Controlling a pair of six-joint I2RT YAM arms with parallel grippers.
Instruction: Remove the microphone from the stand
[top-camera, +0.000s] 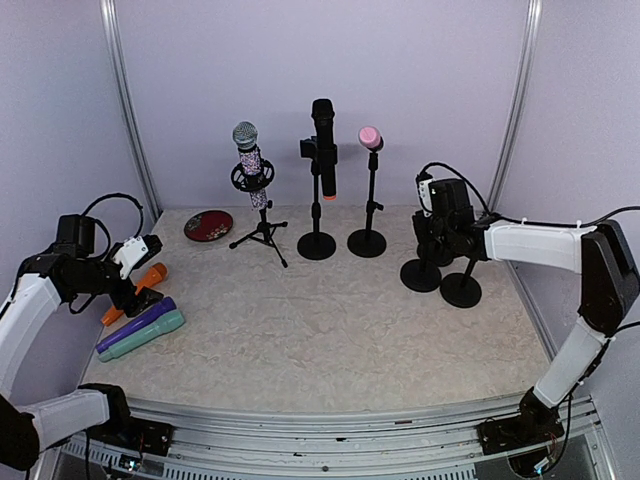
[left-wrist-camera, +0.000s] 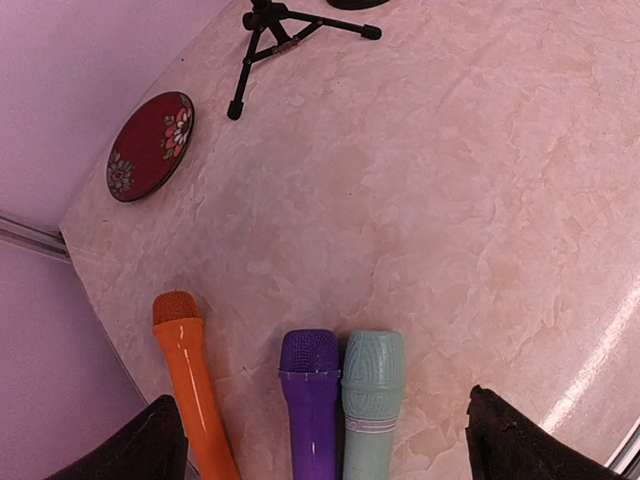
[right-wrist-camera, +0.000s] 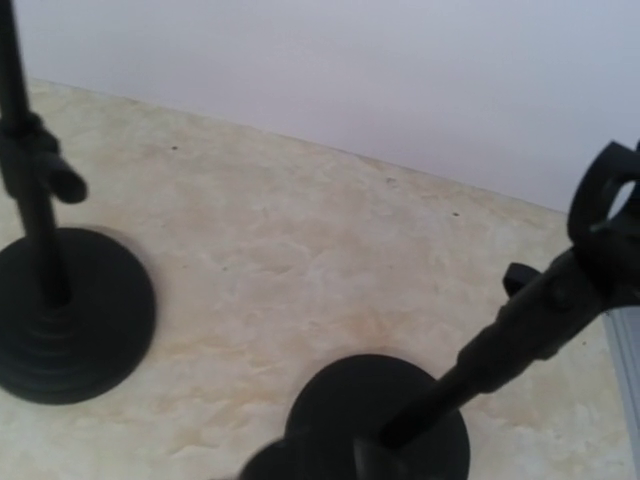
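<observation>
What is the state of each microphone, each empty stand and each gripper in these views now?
Silver-headed microphone: mounted, upright.
Black microphone: mounted, upright.
Pink-headed microphone: mounted.
Orange microphone: lying flat.
Purple microphone: lying flat.
Teal microphone: lying flat.
Nearer empty stand: upright, no microphone.
Farther empty stand: upright, no microphone.
Left gripper: open, above the lying microphones.
Right gripper: beside the empty stands; mostly closed.

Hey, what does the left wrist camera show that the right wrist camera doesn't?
Only the left wrist: an orange microphone, a purple microphone and a teal microphone lying side by side, a red plate, tripod legs. Only the right wrist: a round-based stand and a second stand, no microphones. Both: the marbled tabletop and the lilac wall.
</observation>
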